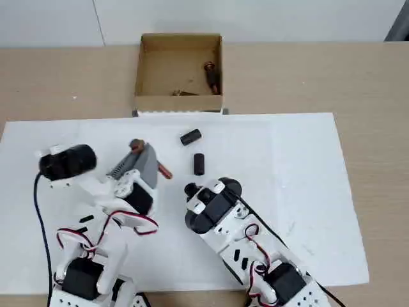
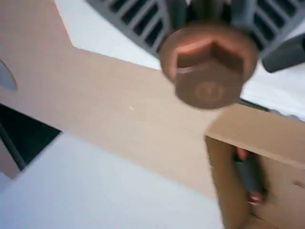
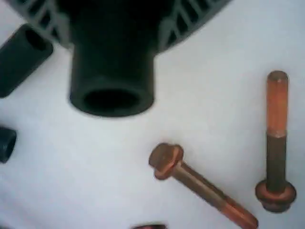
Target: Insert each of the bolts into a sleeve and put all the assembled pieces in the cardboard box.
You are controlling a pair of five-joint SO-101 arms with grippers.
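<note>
The left pincer (image 2: 208,24) is clamped on a copper bolt (image 2: 208,67). The right pincer (image 3: 112,24) grips a black sleeve (image 3: 112,81) with its open end free, probably for joining them. The cardboard box (image 1: 179,103) stands near.

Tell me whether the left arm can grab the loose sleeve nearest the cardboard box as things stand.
Probably not yet: the left pincer is shut on a bolt, so it has no free grip. The sleeve itself lies on bare paper, with nothing over it.
</note>
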